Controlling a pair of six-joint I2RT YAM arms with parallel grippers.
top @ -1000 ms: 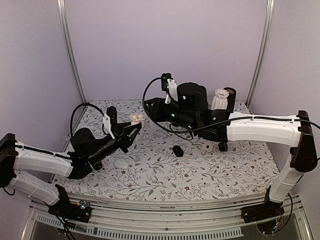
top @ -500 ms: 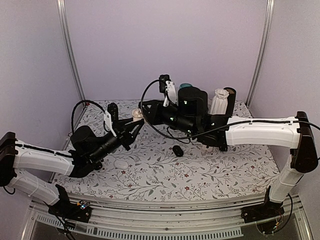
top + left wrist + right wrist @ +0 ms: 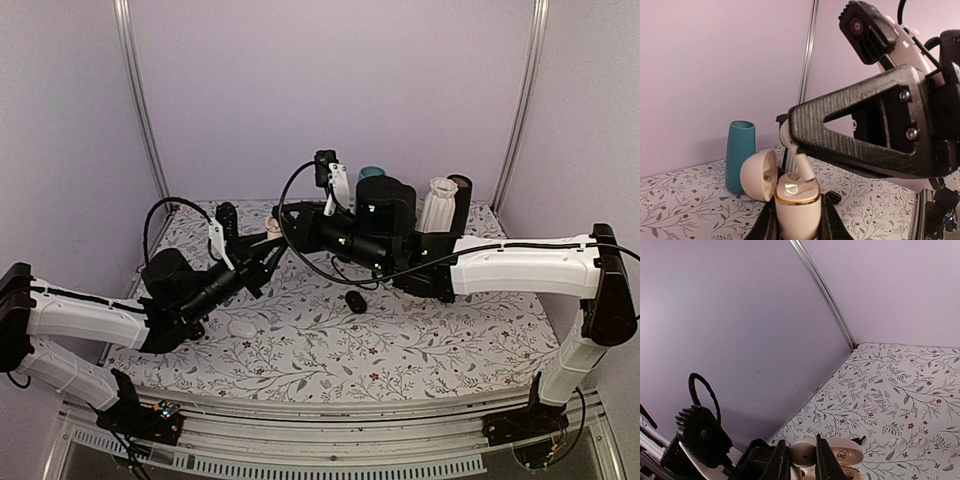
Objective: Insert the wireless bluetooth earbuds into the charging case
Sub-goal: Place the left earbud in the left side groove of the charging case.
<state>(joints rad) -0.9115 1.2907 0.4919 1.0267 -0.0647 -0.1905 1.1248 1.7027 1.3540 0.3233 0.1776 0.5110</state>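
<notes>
The charging case (image 3: pixel 797 202) is cream with a gold rim, and its lid (image 3: pixel 759 176) is swung open to the left. My left gripper (image 3: pixel 798 222) is shut on its body and holds it upright above the table. A white earbud (image 3: pixel 800 161) hangs stem-down from my right gripper (image 3: pixel 801 454), which is shut on the earbud's head (image 3: pixel 802 456). The stem tip sits at the case's open top, on its right side. In the top view the two grippers (image 3: pixel 268 248) (image 3: pixel 283 222) meet at the case (image 3: pixel 272 231), back left.
A black oval case (image 3: pixel 354 301) and a white pebble-like case (image 3: pixel 242 328) lie on the floral table (image 3: pixel 420 350). A teal cup (image 3: pixel 740 155), a white pouch (image 3: pixel 438 203) and a dark cylinder (image 3: pixel 462 188) stand along the back. Lilac walls enclose three sides.
My right gripper has moved left with the earbud until it hangs over the open case. My left gripper kept hold of the case, shifting only slightly.
</notes>
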